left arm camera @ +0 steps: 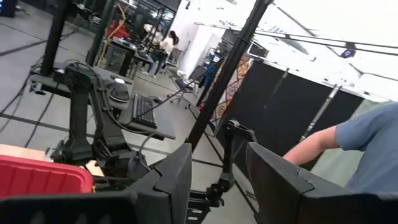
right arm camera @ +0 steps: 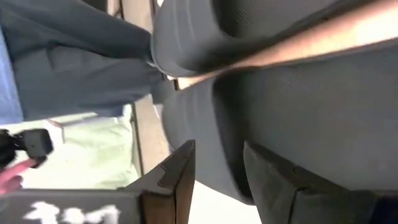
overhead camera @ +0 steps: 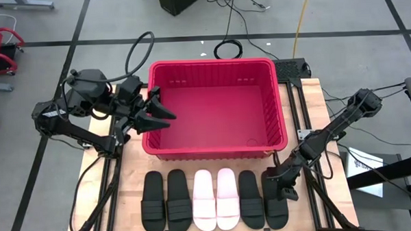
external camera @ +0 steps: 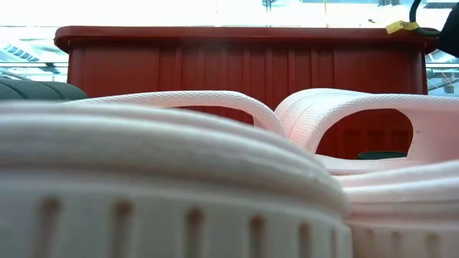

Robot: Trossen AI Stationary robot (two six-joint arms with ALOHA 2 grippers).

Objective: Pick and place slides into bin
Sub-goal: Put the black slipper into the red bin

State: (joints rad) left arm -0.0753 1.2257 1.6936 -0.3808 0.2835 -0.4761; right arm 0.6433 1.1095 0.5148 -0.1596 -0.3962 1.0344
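With all six slides (overhead camera: 215, 199) lined beside the empty bin (overhead camera: 214, 153), our right gripper (overhead camera: 279, 185), jaws spread, straddled the outermost black slide (overhead camera: 276, 207), needing closure next.

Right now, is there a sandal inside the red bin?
No, in the high view the red bin shows only bare floor inside, and all six slides lie in a row on the table in front of it.

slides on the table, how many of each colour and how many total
black slides: 4
pale pink slides: 2
total: 6, all lying in a row on the table in front of the red bin, none inside it yet
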